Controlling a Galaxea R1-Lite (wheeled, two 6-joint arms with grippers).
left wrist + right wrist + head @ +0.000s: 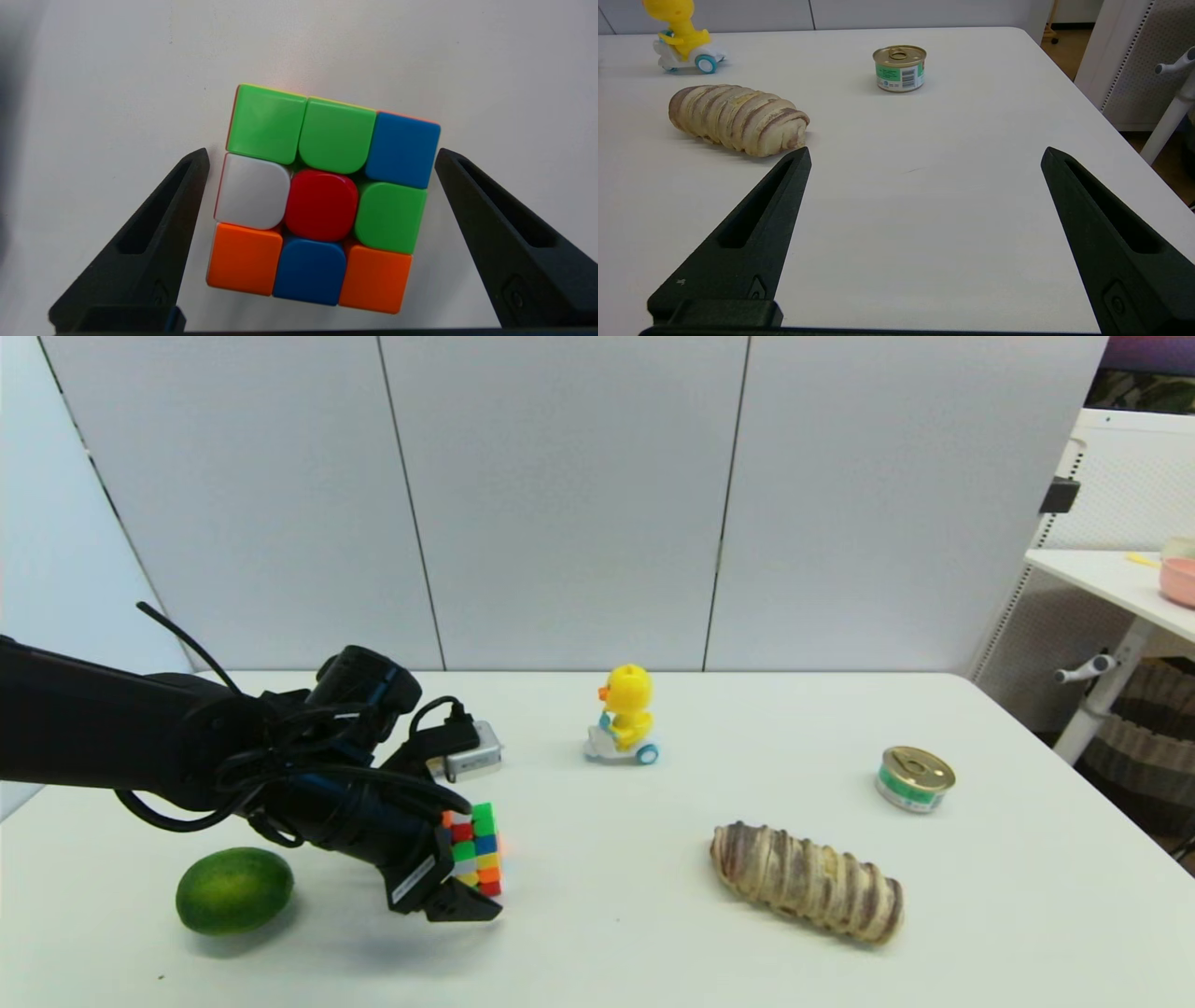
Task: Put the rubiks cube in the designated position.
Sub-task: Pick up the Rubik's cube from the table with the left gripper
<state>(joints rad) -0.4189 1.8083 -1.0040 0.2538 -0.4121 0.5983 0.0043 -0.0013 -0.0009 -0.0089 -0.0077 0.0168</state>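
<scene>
- Left claw (322, 154) is spread wide around the cube (322, 196), fingers not touching it.
- Cube looks light, rigid, slick plastic; I'd pinch two flat opposite faces.
- Right claw (924, 158) sits wide, empty, over the worktop (901, 224).

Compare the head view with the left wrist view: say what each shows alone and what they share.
Only the head view shows the lime, duck toy, bread roll, can and the left arm's body. Only the left wrist view shows the rubiks cube's whole red-centred face, with small gaps between it and both fingers of the open left tool. Both show the cube, that tool and the white table.
</scene>
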